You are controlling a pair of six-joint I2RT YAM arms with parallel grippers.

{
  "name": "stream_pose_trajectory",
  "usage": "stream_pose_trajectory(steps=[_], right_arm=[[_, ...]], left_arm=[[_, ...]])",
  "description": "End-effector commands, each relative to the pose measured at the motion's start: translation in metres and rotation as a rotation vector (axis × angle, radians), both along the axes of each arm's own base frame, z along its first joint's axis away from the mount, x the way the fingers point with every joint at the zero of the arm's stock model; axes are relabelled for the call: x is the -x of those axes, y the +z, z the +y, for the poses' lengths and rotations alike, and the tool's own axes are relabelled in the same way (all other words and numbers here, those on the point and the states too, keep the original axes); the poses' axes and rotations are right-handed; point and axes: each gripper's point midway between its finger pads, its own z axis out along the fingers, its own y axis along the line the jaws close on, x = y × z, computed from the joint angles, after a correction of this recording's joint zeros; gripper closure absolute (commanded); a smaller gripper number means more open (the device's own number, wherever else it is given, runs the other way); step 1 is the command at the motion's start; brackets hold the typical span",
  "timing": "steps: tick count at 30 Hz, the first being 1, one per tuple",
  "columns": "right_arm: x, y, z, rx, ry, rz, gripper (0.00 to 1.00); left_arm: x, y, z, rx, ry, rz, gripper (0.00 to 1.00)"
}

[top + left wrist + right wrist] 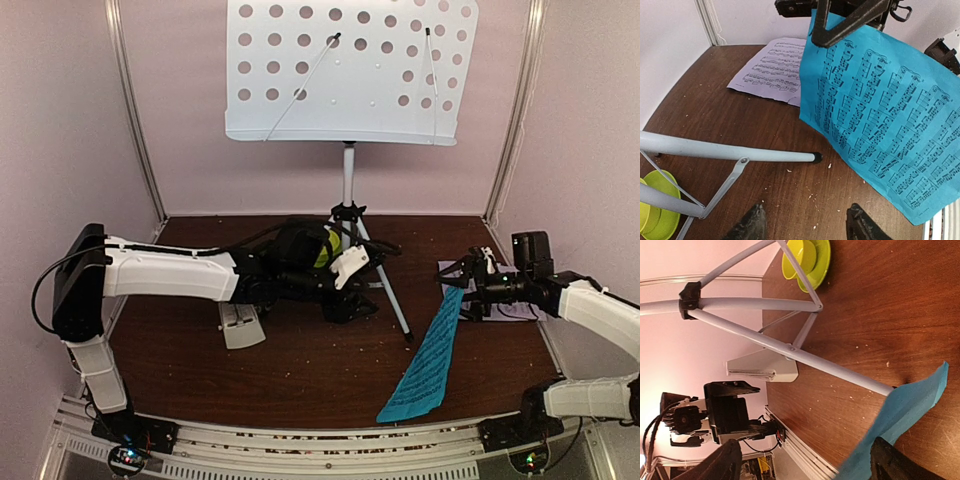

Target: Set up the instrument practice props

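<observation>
Left arm stretched low, left gripper (806, 212) jaws apart by the tripod leg (730, 150). Right gripper (805, 450) gapes wide, blue sheet (430, 360) leaning on one finger.

No legible words, brands or numbers anywhere. The blue music sheet (880, 120) carries printed staves of notes only. The pale sheet (771, 70) seems to carry the same (print too small to be sure).
</observation>
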Motion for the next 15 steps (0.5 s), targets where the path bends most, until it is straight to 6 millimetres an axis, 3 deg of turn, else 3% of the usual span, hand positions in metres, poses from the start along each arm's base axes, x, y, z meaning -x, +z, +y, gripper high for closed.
stream_pose_trajectory(steps=[1, 3, 8, 10, 15], right_arm=[[-0.010, 0.039, 0.022, -0.088, -0.004, -0.076, 0.10], [-0.009, 0.041, 0.034, -0.091, 0.023, -0.080, 0.10], [-0.004, 0.022, 0.052, -0.053, 0.061, -0.039, 0.16], [-0.001, 0.010, 0.046, 0.027, 0.055, -0.018, 0.23], [0.010, 0.005, 0.013, 0.315, 0.043, -0.026, 0.35]], left_arm=[[0.001, 0.011, -0.003, 0.072, 0.023, 0.008, 0.43], [0.001, 0.010, 0.001, 0.081, 0.040, 0.020, 0.43], [0.005, 0.003, 0.011, 0.071, 0.064, 0.043, 0.43], [0.004, 0.003, 0.015, 0.068, 0.076, 0.038, 0.43], [0.000, 0.004, 0.019, 0.050, 0.105, 0.022, 0.43]])
